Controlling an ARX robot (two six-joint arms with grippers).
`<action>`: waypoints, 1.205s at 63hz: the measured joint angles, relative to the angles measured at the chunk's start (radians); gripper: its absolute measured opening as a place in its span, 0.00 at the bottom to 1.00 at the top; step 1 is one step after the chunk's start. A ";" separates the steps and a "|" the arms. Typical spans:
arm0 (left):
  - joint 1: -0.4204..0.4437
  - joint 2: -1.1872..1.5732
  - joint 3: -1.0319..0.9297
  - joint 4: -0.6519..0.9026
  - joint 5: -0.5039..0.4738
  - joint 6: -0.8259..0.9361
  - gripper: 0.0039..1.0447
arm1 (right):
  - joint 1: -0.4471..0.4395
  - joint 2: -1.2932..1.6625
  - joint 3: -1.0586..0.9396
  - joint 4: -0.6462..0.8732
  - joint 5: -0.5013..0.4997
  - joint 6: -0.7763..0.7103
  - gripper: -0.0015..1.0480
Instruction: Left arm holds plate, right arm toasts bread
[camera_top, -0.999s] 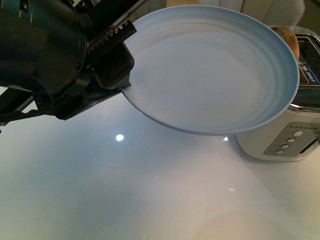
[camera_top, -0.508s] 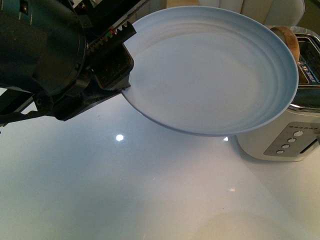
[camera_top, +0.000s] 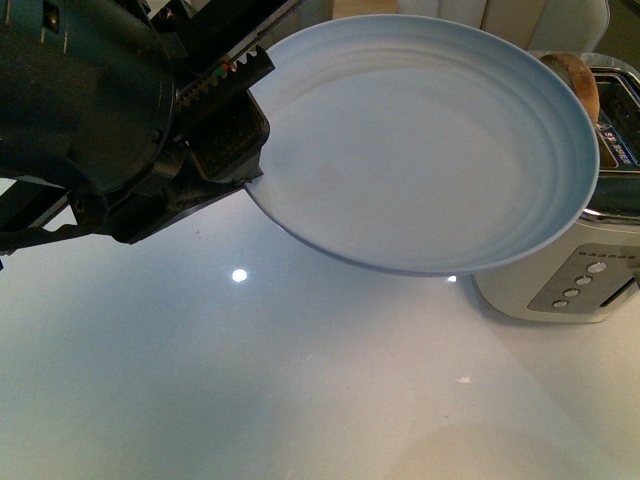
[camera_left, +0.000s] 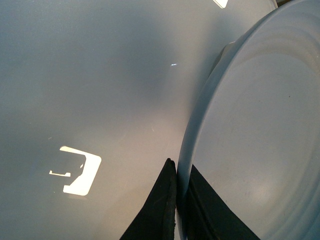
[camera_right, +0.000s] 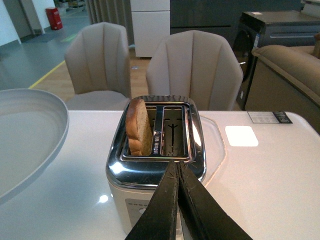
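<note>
The pale blue-white plate hangs tilted above the table, beside the toaster. My left gripper is shut on its rim, one finger on each face. The bread stands upright in one slot of the chrome-topped toaster, its top sticking out; in the front view only its crust peeks past the plate. The other slot is empty. My right gripper is shut with nothing between its fingers, hovering just in front of the toaster's top edge. The plate's rim shows in the right wrist view too.
The glossy white table reflects ceiling lights. Two beige chairs stand behind the table's far edge. A dark cabinet and a sofa lie further back. The toaster's button panel faces the robot.
The plate and left arm have drifted very slightly; otherwise nothing visibly differs.
</note>
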 joint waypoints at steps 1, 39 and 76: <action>0.000 0.000 0.000 -0.001 -0.001 0.000 0.02 | 0.000 -0.006 0.000 -0.002 0.000 0.000 0.02; -0.004 0.000 0.000 -0.002 0.002 0.000 0.02 | 0.000 -0.013 0.000 -0.007 0.001 0.000 0.71; 0.102 -0.053 -0.027 -0.002 0.070 0.066 0.02 | 0.000 -0.013 0.000 -0.007 0.001 0.000 0.92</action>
